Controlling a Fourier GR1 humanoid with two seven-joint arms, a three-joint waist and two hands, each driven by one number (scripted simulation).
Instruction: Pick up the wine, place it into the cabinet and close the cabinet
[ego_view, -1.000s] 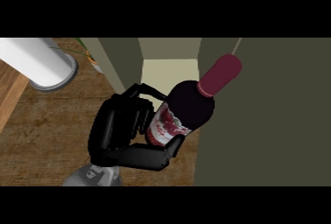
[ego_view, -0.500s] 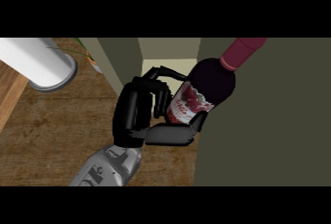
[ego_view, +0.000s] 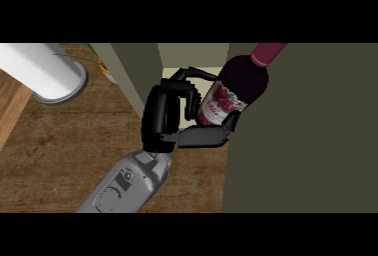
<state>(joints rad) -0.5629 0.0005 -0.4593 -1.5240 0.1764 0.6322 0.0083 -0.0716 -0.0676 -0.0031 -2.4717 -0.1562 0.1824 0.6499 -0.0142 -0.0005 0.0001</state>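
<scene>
At the cabinet (ego_view: 295, 150) opening | hand (ego_view: 166, 112) fingers clasp wine (ego_view: 232, 95) | placing underway; release, closing left

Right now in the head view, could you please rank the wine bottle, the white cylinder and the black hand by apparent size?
1. White cylinder and black hand look alike; the cylinder is cut off at the edge.
2. Wine bottle, partly hidden by the hand.

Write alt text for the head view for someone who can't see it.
A black hand on a grey forearm grips a dark wine bottle with a red-and-white label and red cap, holding it at the opening of an olive cabinet. Below is a wooden counter, with a white cylinder at upper left.
</scene>
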